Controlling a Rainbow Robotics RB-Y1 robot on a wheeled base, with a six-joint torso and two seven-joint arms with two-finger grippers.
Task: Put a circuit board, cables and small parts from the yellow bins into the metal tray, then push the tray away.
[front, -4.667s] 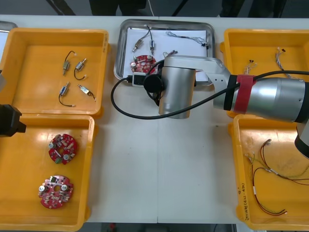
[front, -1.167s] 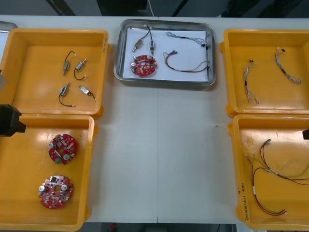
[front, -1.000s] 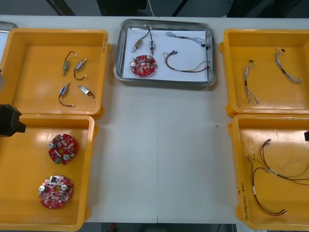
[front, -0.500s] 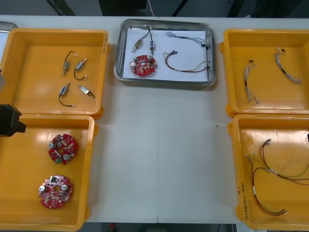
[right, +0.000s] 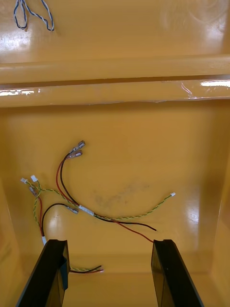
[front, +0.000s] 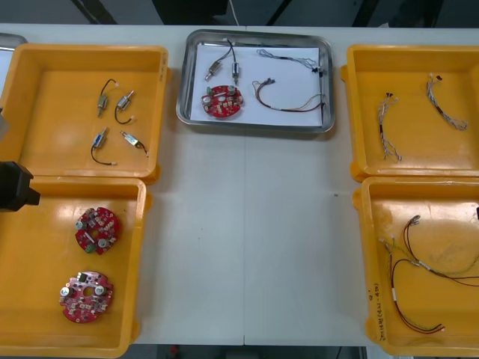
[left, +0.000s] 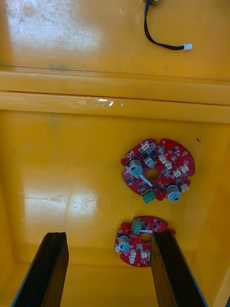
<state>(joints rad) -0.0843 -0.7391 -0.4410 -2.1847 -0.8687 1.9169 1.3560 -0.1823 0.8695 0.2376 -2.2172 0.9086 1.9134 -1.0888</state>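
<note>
Sitting at the far edge of the surface [front: 247,239], the tray [front: 254,127] holds a board [front: 221,101], cables [front: 262,84] and small parts [front: 213,72], so loading looks done; only the push may remain. The left tool [left: 108,237] and right tool [right: 108,242] hang wide, empty, over the near bins [front: 142,262].

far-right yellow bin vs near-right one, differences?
The far-right yellow bin holds two twisted blue and white cables, lying apart; the near-right yellow bin holds red and yellow cables, tangled together. The open right end effector hangs over the near-right bin, not the far-right one. Both are the same yellow, open-topped shape.
</note>
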